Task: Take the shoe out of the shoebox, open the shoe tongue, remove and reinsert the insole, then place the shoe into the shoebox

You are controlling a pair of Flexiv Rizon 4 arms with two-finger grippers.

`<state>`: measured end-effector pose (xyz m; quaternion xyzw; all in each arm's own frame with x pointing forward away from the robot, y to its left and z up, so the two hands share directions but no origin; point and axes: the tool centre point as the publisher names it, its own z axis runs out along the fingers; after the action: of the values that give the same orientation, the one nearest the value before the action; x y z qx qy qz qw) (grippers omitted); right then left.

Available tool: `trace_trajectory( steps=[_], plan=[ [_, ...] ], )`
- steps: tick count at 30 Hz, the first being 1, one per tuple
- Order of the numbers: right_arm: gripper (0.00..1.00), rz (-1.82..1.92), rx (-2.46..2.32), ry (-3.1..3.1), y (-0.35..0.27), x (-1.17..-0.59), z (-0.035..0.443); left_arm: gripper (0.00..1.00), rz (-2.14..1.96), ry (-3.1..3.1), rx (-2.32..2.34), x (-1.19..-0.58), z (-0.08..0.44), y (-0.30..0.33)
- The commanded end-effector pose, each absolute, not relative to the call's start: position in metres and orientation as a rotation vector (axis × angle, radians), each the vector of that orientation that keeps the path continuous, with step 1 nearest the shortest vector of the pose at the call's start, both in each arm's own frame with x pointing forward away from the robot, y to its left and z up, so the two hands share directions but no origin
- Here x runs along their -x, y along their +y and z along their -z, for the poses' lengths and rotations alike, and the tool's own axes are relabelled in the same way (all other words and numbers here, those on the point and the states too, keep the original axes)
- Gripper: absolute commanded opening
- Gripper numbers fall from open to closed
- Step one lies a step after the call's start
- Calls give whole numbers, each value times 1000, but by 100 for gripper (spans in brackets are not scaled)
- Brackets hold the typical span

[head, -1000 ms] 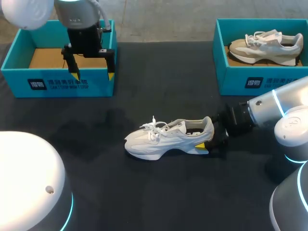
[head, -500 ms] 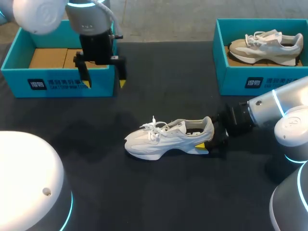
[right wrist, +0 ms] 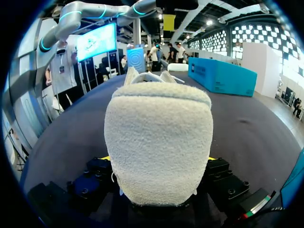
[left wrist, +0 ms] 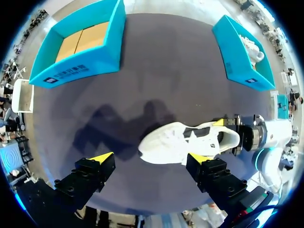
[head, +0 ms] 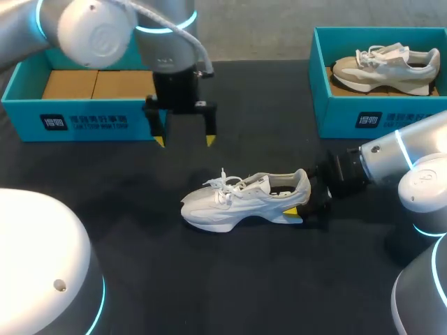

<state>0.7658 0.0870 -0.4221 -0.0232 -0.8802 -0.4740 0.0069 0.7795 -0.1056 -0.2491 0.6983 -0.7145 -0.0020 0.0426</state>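
Left jaws spread; right jaws pinching heel of white shoe (head: 230, 206). Shoes: two, beige shoe (head: 385, 70) in right shoebox (head: 342, 115). Shoeboxes: two, left shoebox (head: 21, 112) near left jaws. Dark counter (head: 244, 279).

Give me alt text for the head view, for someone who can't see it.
A white shoe stands on the black table, its heel held by the right gripper. The left gripper hangs open beyond it. Far corners hold a left shoebox and a right shoebox containing a second shoe.
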Motion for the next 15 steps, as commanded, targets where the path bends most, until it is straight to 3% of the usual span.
trace_trajectory(
  steps=[1, 15],
  plan=[
    [0, 1478, 73, -2757, 89, -767, 424, 100, 35, -2188, -2123, -783, 264, -130],
    [0, 1478, 73, -2757, 89, -767, 424, 100, 102, -2332, -1996, -768, 281, -187]
  ],
)
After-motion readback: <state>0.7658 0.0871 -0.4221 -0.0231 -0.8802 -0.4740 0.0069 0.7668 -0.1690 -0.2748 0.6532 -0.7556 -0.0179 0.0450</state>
